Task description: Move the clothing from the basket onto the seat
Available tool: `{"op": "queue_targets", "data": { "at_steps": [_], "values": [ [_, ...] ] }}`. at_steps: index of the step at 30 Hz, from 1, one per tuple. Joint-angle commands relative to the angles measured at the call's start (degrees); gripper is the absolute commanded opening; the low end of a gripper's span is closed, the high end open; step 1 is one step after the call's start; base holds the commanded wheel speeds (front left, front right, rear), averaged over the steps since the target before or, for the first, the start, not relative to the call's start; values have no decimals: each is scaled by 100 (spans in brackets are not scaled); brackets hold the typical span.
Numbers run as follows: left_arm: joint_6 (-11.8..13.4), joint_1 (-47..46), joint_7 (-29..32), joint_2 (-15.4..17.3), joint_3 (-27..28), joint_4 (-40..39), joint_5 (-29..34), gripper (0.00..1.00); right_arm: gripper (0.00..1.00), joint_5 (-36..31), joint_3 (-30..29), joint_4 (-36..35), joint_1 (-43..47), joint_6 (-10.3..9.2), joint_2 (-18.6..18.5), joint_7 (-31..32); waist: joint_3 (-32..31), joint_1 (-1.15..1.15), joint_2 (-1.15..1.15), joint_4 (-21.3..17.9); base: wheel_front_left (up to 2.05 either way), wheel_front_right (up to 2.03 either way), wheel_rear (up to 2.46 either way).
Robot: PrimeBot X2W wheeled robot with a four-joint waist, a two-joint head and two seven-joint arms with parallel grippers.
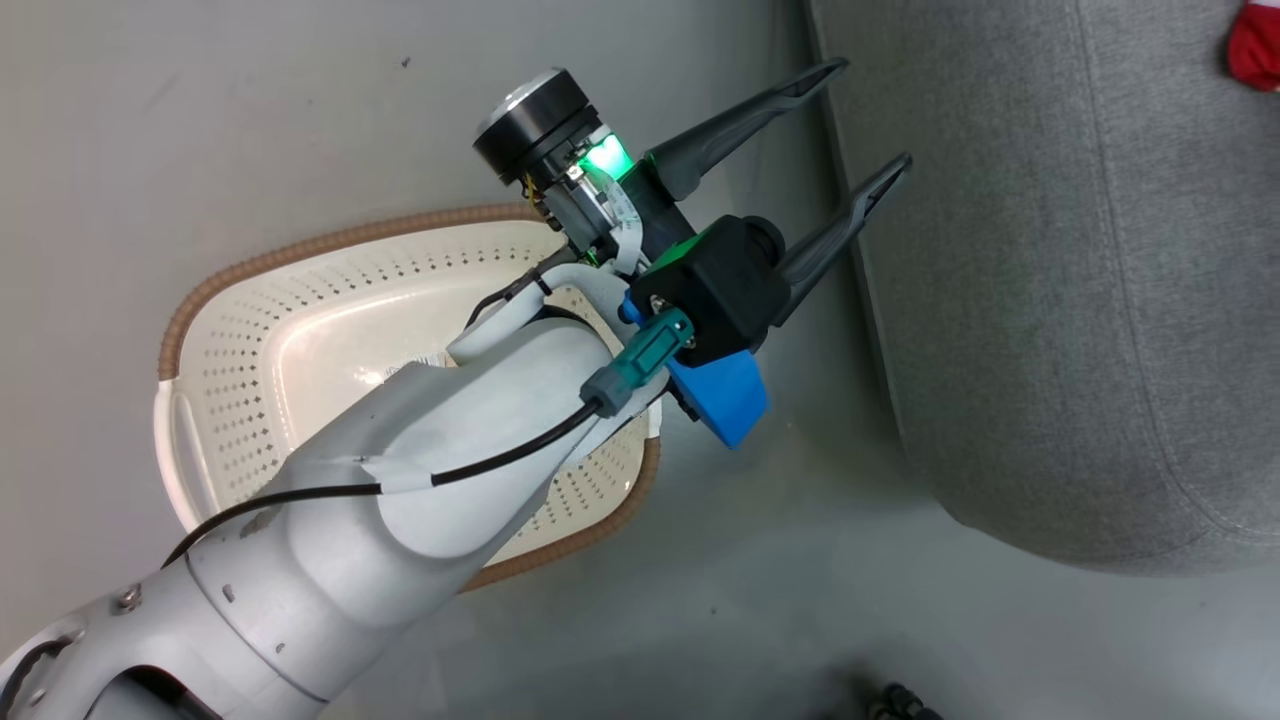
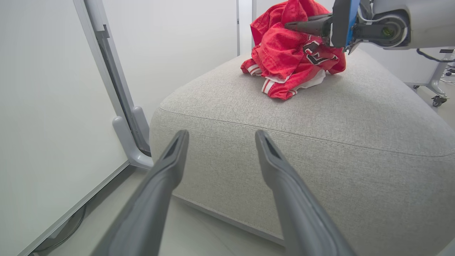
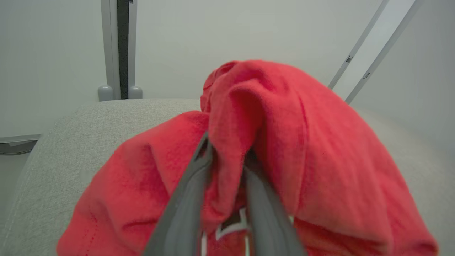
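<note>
The cream perforated basket (image 1: 300,250) stands on the floor under my left forearm, and the part of its inside that shows holds no clothing. My left gripper (image 1: 872,112) (image 2: 221,134) is open and empty, pointing at the near edge of the grey sofa (image 1: 1050,300) (image 2: 320,124). The red clothing (image 2: 288,53) lies bunched on the sofa top, the jersey's white stripes and lettering showing. My right gripper (image 3: 227,149) (image 2: 295,25) is opening around a fold of red fabric (image 3: 284,124), releasing it onto the sofa (image 3: 89,124). A red scrap (image 1: 1255,45) peeks in at the head view's top right corner.
A white wall panel with a grey post and foot (image 2: 124,121) stands just left of the sofa. A wheeled stand base (image 2: 435,92) sits on the floor beyond the sofa's right side. Grey floor lies between basket and sofa. Something small and dark (image 1: 900,700) rests at the bottom edge.
</note>
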Motion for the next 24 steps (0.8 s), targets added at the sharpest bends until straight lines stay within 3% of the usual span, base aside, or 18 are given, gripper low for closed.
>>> {"op": "queue_targets", "data": {
  "at_steps": [1, 14, 24],
  "values": [
    [24, 19, -34, 22, 0, 19, -21, 100, 100, -44, -2, -56, 84, 1, 18, -19, -78, -1, 0, -8, 0, 0, 0],
    [231, 684, -361, -166, 168, 278, -351, 100, 100, -225, -91, -1281, 1775, 1, 425, -19, -1281, -1, 0, 165, 0, 0, 0],
    [389, 1511, -400, -54, 757, 174, -510, 100, 100, -161, 396, -2265, 2814, 2, 923, -19, -2185, -1, 0, 573, 0, 0, 0]
  ]
}}
